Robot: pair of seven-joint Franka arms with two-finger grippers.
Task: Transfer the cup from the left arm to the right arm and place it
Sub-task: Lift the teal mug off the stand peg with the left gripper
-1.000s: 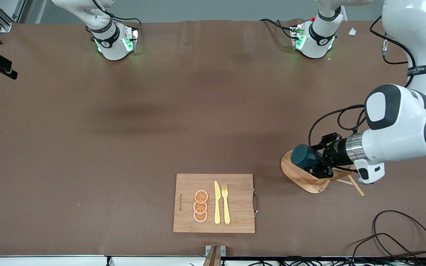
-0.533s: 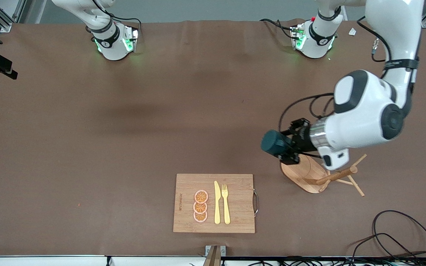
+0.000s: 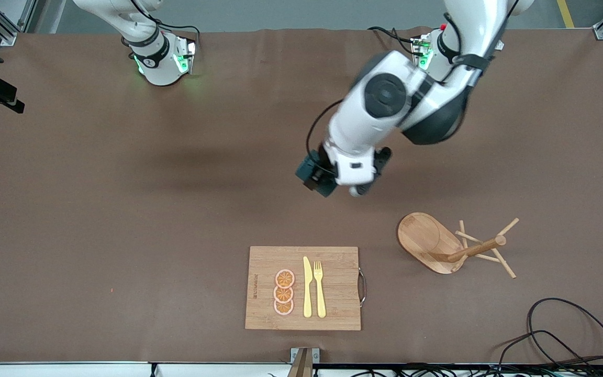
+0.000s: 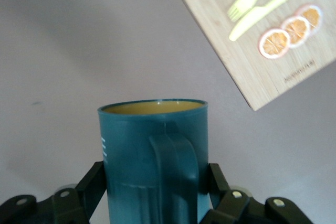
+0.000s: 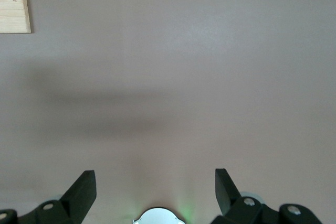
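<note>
Teal cup (image 4: 155,156): held up in the air by the left gripper (image 4: 152,198), over bare table (image 3: 123,209) about mid-table, above the stretch between the arms' bases and the board (image 3: 302,288).
Grip: the left fingers are seen clamped on the lower body from both sides; the handle faces the wrist camera, the yellow-lined mouth points away from the wrist.
Material: looks like hard glazed ceramic or plastic, judged stiff, so no give is expected under the pads.
Weight: judged light to moderate for its size; nothing is seen inside.
Surface: smooth and glossy, so some slip is judged possible if the hold is loose.
Fragility: a drop onto the table could chip it if ceramic; a firm hold is advised before release.
Free hold: the upper body near the rim is left uncovered; this is judged the best place for the second grip, across the wall rather than on the small handle.
Right gripper (image 5: 155,192): fingers spread wide, empty, hanging over bare table near its own base; the arm waits.
Other items: a wooden rack (image 3: 453,246) lies to the right of the board, well apart from the cup.
</note>
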